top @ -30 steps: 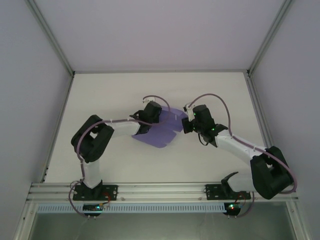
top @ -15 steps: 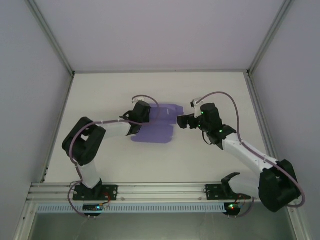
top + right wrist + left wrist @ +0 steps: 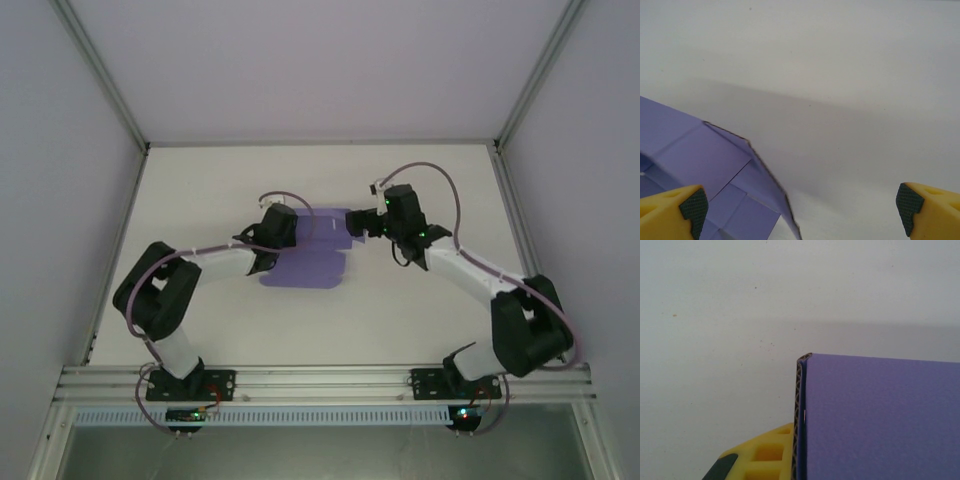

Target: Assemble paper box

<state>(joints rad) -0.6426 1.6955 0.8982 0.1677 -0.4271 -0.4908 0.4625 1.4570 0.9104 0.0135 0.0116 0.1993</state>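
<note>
Right end effector [image 3: 360, 225] moved in, released; left end effector [image 3: 302, 232] grips paper box [image 3: 315, 264] on white table [image 3: 390, 325].

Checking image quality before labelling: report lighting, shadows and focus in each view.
Top external: even, diffuse light, no glare; the paper box looks soft and low-contrast on the table. Left wrist: the box's corrugated edge is sharp, a soft shadow band on the table behind. Right wrist: a broad soft shadow beyond the box, whose left end blurs slightly.

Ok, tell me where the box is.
In the top view the box lies flat mid-table, between the left gripper and the right gripper.
</note>
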